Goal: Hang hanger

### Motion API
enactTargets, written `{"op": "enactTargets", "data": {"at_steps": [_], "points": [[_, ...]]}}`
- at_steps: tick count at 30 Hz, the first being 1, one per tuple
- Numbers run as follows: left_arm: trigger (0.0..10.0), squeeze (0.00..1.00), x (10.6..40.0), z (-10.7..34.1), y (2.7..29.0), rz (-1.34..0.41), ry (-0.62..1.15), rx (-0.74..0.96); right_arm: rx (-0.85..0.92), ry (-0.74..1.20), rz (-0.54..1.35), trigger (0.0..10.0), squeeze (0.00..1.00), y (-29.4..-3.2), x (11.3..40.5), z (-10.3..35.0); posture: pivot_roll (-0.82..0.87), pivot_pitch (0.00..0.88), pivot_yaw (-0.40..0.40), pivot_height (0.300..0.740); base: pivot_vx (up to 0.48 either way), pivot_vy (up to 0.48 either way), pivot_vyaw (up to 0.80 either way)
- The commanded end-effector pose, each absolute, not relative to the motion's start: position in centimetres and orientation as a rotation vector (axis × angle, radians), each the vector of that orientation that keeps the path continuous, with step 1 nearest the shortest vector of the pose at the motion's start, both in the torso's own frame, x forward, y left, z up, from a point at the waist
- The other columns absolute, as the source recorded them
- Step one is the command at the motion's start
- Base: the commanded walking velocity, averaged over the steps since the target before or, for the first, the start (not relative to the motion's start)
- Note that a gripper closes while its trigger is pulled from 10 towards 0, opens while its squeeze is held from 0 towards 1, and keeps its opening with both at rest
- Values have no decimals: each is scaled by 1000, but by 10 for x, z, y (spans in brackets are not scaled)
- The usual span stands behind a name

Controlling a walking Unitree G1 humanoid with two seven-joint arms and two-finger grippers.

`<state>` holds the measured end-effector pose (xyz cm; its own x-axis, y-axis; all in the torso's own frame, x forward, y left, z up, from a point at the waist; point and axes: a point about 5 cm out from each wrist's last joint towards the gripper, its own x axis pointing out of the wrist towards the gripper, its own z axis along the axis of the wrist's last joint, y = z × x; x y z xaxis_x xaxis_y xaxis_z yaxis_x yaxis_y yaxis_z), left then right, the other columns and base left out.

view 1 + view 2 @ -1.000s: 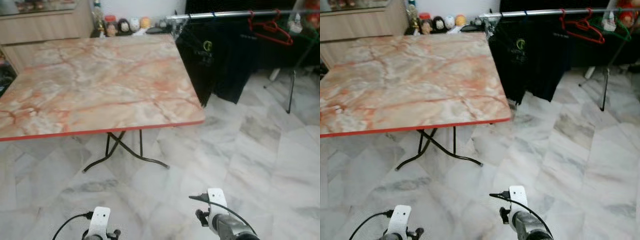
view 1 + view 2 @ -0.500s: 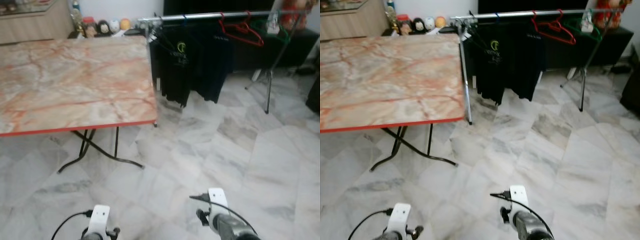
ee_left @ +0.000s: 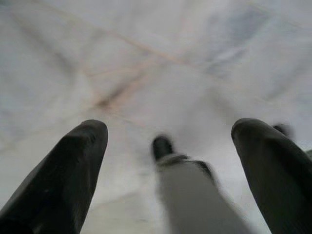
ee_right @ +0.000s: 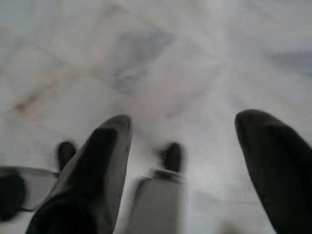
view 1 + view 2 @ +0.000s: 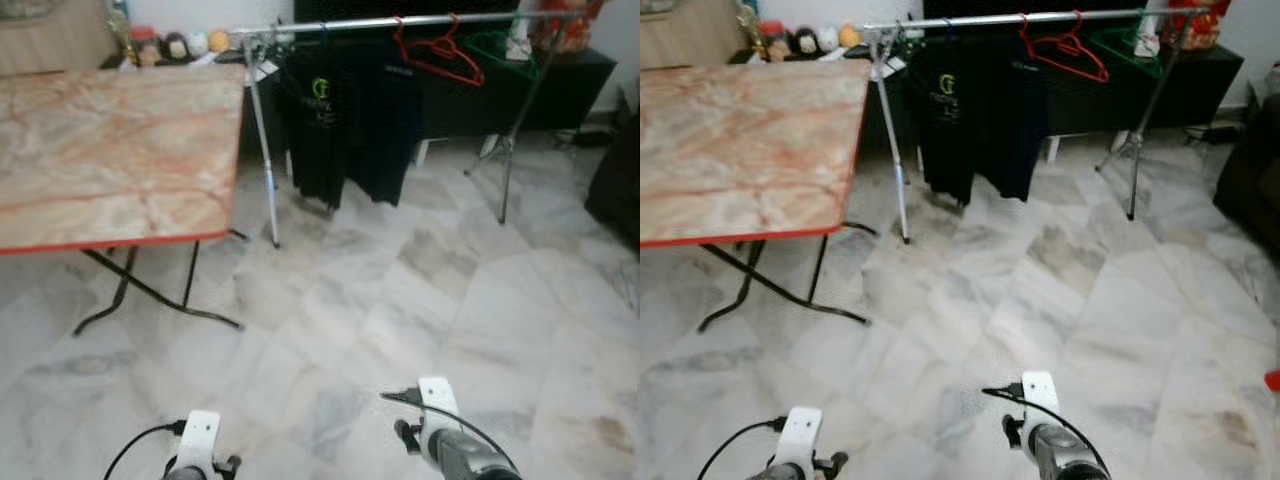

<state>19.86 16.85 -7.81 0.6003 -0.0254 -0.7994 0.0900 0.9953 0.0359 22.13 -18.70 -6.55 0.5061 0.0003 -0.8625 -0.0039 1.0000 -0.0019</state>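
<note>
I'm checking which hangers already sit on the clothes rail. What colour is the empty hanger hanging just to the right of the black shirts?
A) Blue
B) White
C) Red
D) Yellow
C: the empty red hanger hangs from the metal clothes rail just right of the black shirts, with a green hanger further right.

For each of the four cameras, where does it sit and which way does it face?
Left eye view: head, facing forward and down at clothes rack, marble table; both arms low.
Right eye view: head, same scene; shares red hanger.
Left wrist view: facing down along open left gripper at floor.
Right wrist view: facing down along open right gripper, same floor.
</note>
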Motion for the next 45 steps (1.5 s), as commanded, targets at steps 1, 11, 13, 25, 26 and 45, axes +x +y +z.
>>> {"op": "enactTargets", "data": {"at_steps": [1, 11, 13, 25, 26, 45], "points": [[10000, 0, 195, -79, 178, -48, 938, 89, 1, 1020, 26, 10000, 0, -178, 228, -63, -68, 0, 2, 740, 0, -480, 0], [10000, 0, 195, -80, 177, -36, 941, 68, -1, 1022, 26, 10000, 0, -180, 228, -62, -64, 0, -2, 740, 0, -240, 0], [10000, 0, 195, -79, 176, -30, 937, 64, -1, 1022, 25, 10000, 0, -180, 228, -62, -64, 0, -2, 740, 0, 0, 0], [10000, 0, 195, -80, 174, -43, 935, 35, -6, 1024, 26, 10000, 0, -181, 227, -63, -56, 0, -5, 740, 69, 0, 0], [10000, 0, 195, -80, 175, -43, 935, 35, -6, 1024, 26, 10000, 0, -181, 227, -63, -56, 0, -5, 740, 304, 0, 0], [10000, 0, 193, -80, 179, -41, 939, 36, -9, 1023, 40, 10000, 0, -176, 227, -63, -58, 0, 11, 740, 316, 0, 0]]}}
